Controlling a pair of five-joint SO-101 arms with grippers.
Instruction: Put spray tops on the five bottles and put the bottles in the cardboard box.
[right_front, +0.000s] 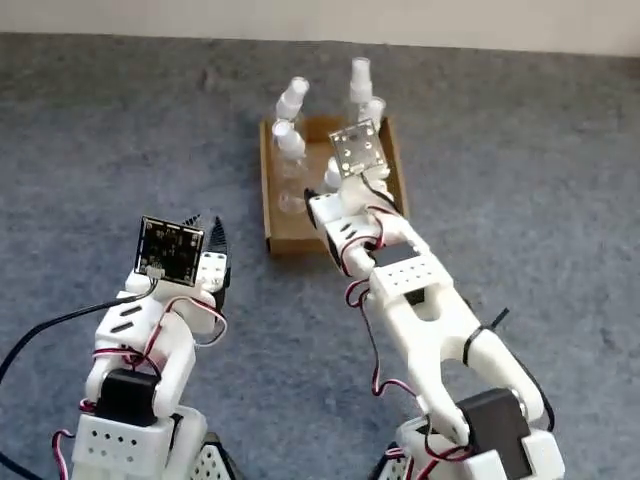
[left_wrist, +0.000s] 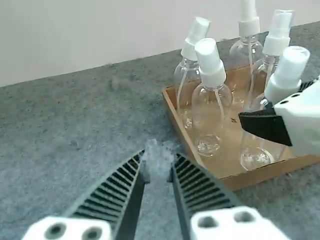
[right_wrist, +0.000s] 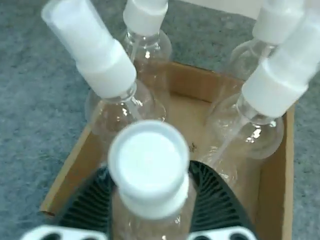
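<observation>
- Cardboard box (right_front: 295, 240) on the table (right_front: 520, 150), toward the far side, about midway across.
- Inside, left column: front-left bottle (left_wrist: 211, 102), with back-left bottle (left_wrist: 186, 70) just behind.
- Inside, right column: front-right bottle (left_wrist: 261, 72), with back-right bottle (left_wrist: 244, 47) behind.
- Nearest bottle (right_wrist: 147, 165) before those four, at the box's near end, about midway between the two columns, inside the grip of the right end effector (right_wrist: 150, 200).
- Left end effector (left_wrist: 159, 167) over the table, left of and nearer than the box, well apart from it.

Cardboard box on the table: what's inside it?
Five clear bottles with white spray tops are inside; the right arm's jaws grip the fifth bottle. The arm covers part of the box floor.
</observation>
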